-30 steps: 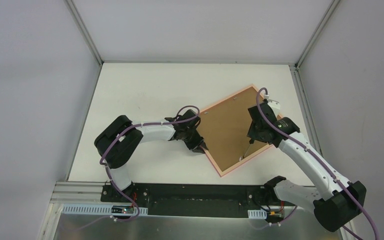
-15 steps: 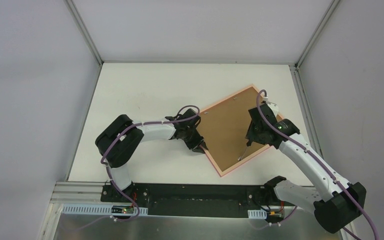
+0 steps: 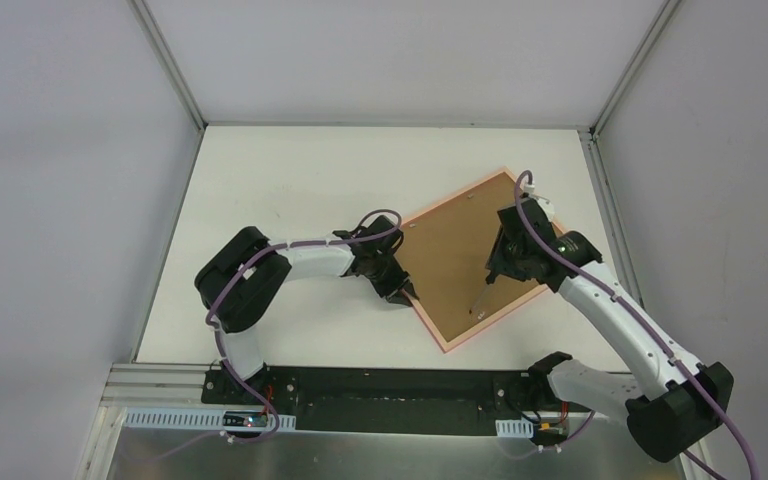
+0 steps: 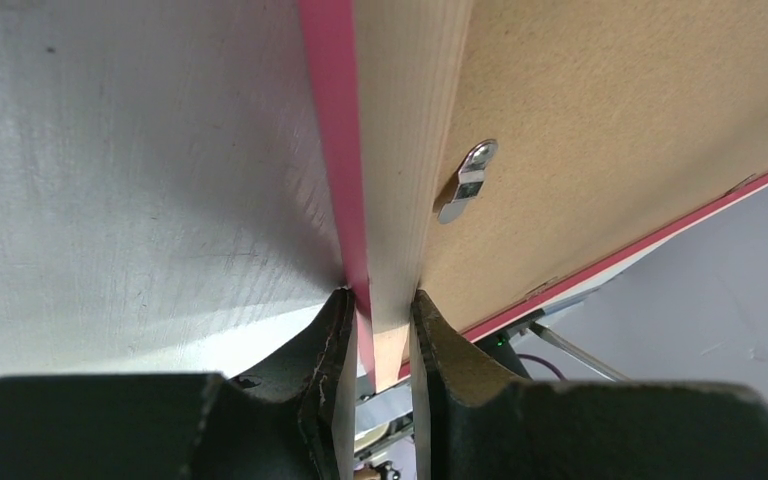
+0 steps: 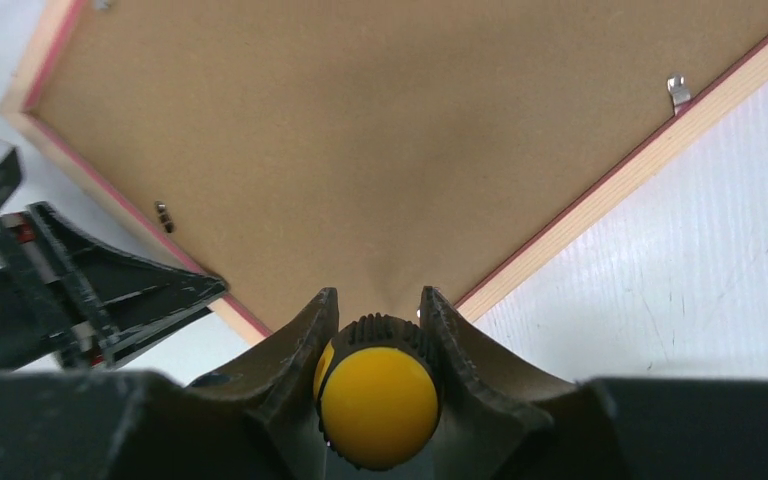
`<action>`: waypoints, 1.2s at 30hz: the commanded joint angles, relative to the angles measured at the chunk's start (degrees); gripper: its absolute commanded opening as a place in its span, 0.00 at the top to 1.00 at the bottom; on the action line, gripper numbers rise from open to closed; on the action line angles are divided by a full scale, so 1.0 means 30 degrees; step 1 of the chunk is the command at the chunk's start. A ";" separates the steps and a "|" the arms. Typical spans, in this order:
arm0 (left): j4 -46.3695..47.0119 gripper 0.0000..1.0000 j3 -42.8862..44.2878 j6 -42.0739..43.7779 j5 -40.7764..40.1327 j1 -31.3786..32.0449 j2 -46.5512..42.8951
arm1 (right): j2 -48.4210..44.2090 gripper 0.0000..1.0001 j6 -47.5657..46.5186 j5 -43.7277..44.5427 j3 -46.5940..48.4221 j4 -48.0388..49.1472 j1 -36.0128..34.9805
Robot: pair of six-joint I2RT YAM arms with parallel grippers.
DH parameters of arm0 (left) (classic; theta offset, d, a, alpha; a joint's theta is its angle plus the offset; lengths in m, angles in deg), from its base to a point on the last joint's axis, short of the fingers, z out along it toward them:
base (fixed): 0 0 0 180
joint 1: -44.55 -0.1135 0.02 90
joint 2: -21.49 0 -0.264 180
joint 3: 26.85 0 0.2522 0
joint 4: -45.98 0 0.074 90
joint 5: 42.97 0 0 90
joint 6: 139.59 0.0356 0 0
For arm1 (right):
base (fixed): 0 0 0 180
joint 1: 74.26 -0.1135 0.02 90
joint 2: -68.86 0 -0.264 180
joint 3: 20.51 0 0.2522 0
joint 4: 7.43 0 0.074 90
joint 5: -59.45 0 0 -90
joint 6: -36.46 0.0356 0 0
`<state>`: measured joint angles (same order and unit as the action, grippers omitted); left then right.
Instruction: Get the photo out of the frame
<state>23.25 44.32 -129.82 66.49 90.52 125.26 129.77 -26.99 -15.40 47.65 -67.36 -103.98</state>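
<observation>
Gripping the near-left rail of the thin bright pink rectangular picture frame (image 4: 332, 120) with the left fingers (image 4: 335, 340), closed on pink lip and pale wood together. Holding a small screwdriver with ribbed yellow-orange handle (image 5: 378, 405) in the right fingers (image 5: 300, 345), shut around that handle, shaft slanting down toward the frame's near-right rail. Lying back up on the white bench (image 3: 290, 190), turned diamond-wise close to the right edge, with the photo (image 3: 450, 250) inside, showing only as brown board backing, print side hidden. Small silver metal turn clips (image 4: 468, 180) reaching from rail onto backing, so judged not yet released. Cannot tell whether the tip touches a clip or the board. Risks from here: skidding off a clip at too steep an angle and gouging the board, perhaps the print beneath; dragging or spinning the whole frame across the bench on a weak left hold; levering the backing up with clips unturned, bending board and photo; tipping the frame by pushing down on one rail.
</observation>
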 commanded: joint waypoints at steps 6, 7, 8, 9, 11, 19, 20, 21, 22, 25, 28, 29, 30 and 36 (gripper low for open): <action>-0.7660 1.00 0.4170 0.8705 -0.3253 -0.1172 0.1235 | -0.1848 1.00 -0.1873 0.1615 0.3665 -0.2648 0.0085; -0.8411 1.00 0.4662 1.0165 -0.3630 -0.1325 0.1376 | -0.2046 1.00 -0.1974 0.1801 0.3666 -0.2882 0.0071; -0.8978 1.00 0.5006 1.1321 -0.3765 -0.1608 0.1500 | -0.2251 1.00 -0.2013 0.1942 0.3626 -0.3127 0.0077; -0.9334 1.00 0.5210 1.2371 -0.3665 -0.2009 0.1603 | -0.2437 1.00 -0.2021 0.2084 0.3522 -0.3326 0.0085; -0.9601 1.00 0.5243 1.3662 -0.3202 -0.3019 0.1544 | -0.2775 1.00 -0.1877 0.2307 0.3212 -0.3703 0.0067; -1.0003 1.00 0.4609 1.5636 -0.2119 -0.4544 0.1039 | -0.3062 1.00 -0.1612 0.4229 0.2714 -0.4113 0.0496; -0.9964 1.00 0.4421 1.5221 -0.1767 -0.4544 0.1055 | -0.2735 1.00 -0.1740 0.4344 0.2789 -0.3970 0.0764; -0.9919 1.00 0.4243 1.4803 -0.1353 -0.4544 0.1127 | -0.2388 1.00 -0.1830 0.4299 0.2901 -0.3739 0.1086; -0.9840 1.00 0.4093 1.4428 -0.0979 -0.4544 0.1172 | -0.2004 1.00 -0.1969 0.4125 0.3033 -0.3462 0.1464; -0.9507 1.00 0.3619 1.3628 -0.0550 -0.4513 0.0866 | -0.0571 1.00 -0.2285 0.3770 0.3311 -0.2433 0.2654; -0.9360 1.00 0.3456 1.3365 -0.0810 -0.4540 0.0383 | 0.1028 1.00 -0.2623 0.3416 0.3423 -0.1559 0.4052; -0.9345 1.00 0.3453 1.3333 -0.0823 -0.4544 0.0277 | 0.1455 1.00 -0.2738 0.3308 0.3325 -0.1201 0.4464; -0.9351 1.00 0.3423 1.3288 -0.0825 -0.4529 0.0145 | 0.1780 1.00 -0.2826 0.3196 0.3225 -0.0859 0.4900; -0.9082 1.00 0.2582 1.3174 -0.0627 -0.4515 -0.0489 | 0.2997 1.00 -0.1993 0.1526 0.3612 0.0465 0.6326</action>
<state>-0.80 54.61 -90.91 63.54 76.45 126.68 138.34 -34.01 -7.72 55.73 -70.44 -86.82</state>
